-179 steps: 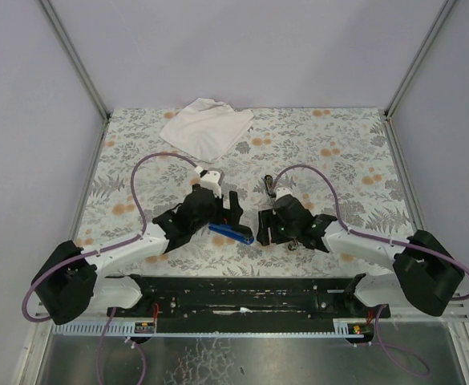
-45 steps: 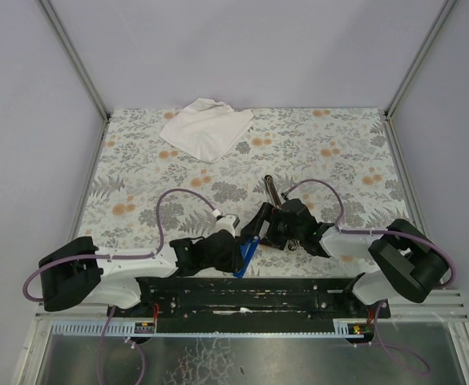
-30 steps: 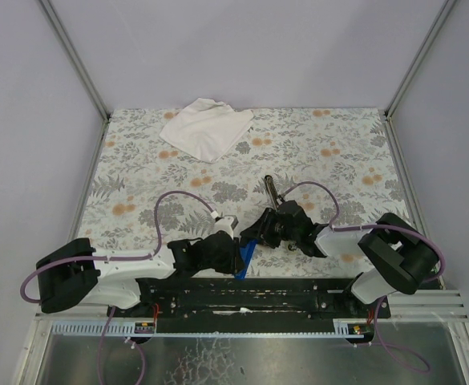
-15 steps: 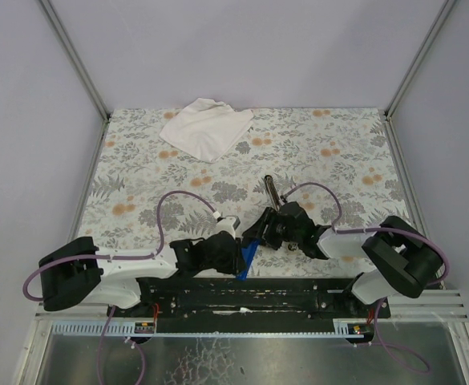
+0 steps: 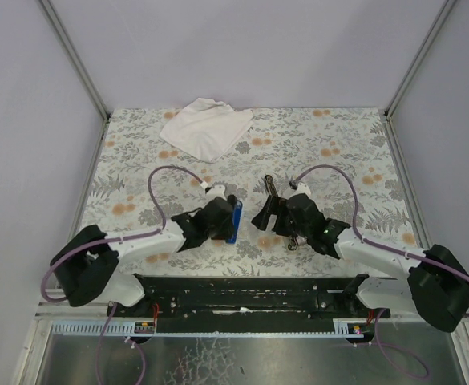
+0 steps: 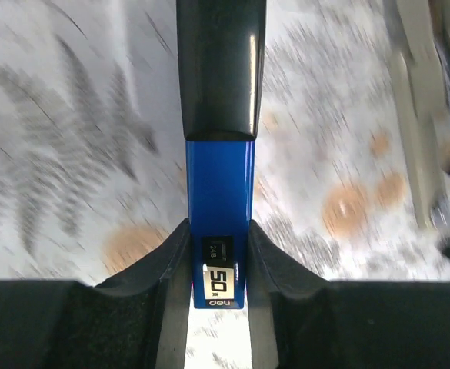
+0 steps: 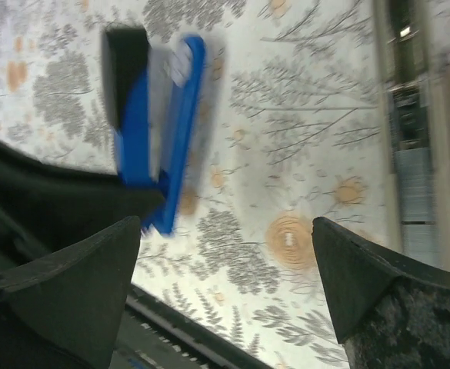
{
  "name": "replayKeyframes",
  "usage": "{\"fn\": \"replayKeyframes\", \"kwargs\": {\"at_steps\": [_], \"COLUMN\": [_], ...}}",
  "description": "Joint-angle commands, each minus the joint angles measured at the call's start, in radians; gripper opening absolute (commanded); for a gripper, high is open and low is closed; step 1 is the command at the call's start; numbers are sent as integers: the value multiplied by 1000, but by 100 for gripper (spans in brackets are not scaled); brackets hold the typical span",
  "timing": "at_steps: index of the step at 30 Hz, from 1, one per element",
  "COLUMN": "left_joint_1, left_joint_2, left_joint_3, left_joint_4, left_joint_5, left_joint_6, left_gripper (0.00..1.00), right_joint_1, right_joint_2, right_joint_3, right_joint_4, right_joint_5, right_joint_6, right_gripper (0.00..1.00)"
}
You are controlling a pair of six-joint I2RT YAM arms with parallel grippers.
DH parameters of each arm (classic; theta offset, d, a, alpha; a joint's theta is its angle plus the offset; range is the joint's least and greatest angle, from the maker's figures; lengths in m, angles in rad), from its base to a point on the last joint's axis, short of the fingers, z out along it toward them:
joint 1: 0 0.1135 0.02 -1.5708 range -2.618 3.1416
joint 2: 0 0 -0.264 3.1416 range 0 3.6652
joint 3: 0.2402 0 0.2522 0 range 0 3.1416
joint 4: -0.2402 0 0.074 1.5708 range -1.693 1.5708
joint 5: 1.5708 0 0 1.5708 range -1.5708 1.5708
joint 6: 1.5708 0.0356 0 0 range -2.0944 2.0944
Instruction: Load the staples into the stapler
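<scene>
Stapler of blue plastic with black cap (image 5: 234, 218), long axis twelve-to-six, sits clamped in left tool (image 6: 218, 254). Right tool (image 7: 226, 231), gaping and empty, hangs at its three o'clock. A dark, elongated object lies at that tool's twelve o'clock.

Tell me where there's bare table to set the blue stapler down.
Free: far right of the table, between white cloth and right wall; also the left edge, nearer than the cloth. Crowded: the middle, where left gripper, blue stapler and right gripper meet.
</scene>
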Motion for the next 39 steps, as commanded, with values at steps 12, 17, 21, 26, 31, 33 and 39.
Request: {"fn": "replayKeyframes", "kwargs": {"at_steps": [12,17,21,26,31,33,39], "left_joint_1": [375,398,400,400,401,402,403], "left_joint_2": [446,403,309,178,25,-36,-193], "left_joint_3": [417,399,332,223,114,83,28], "left_joint_4": [105,92,98,98,98,84,7], "left_joint_5": [23,36,37,56,101,114,130], "left_joint_6": [385,388,366,298,227,208,159], "left_gripper": [33,72,87,92,93,94,95], "right_joint_1": [-73,-99,-101,-110,-124,-132,-156], "right_joint_2": [16,108,175,295,418,463,570], "right_joint_3": [186,255,295,384,467,497,550], "right_joint_4": [-392,-407,-362,-319,-290,-288,-268], "right_joint_5": [262,258,239,231,263,277,252], "right_joint_6": [-416,-491,-557,-626,-665,-682,-719], "right_gripper": [89,88,80,66,64,62,56]}}
